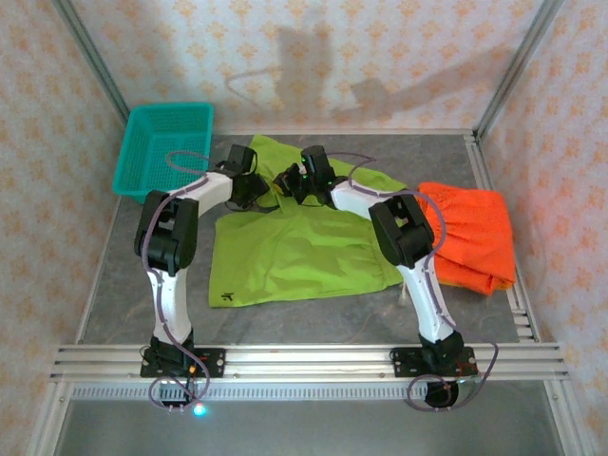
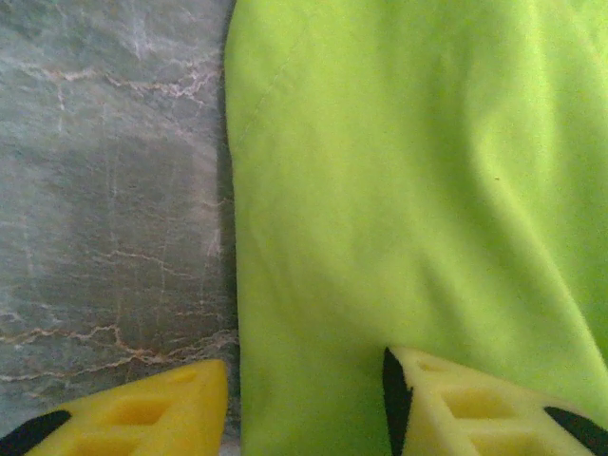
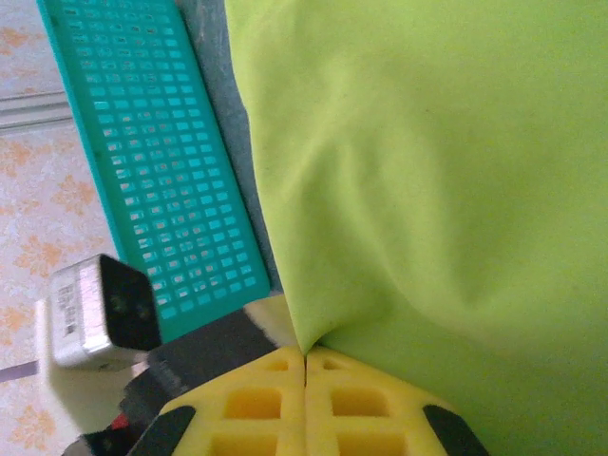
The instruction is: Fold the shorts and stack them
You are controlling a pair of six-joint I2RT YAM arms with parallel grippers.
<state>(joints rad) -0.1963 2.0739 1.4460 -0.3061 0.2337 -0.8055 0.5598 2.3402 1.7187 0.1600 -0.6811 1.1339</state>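
I see right tool (image 3: 305,359) pressed together, pinching a fold of green shorts (image 1: 304,252), mid table (image 1: 123,275). Left tool (image 2: 304,389) half spread, straddling their edge. Orange shorts (image 1: 470,233) lie right; basket (image 1: 163,142) far left.

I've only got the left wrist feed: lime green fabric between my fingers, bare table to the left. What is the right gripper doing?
Observer: The right gripper is shut, pinching a fold of the lime green shorts.
Operator: Where is it relative to my left gripper?
Observer: In the top view the two sit close together over the far part of the shorts, the right one just to the right of yours.
Operator: And the orange ones?
Observer: The orange shorts lie in a heap at the right side of the table, away from both grippers.
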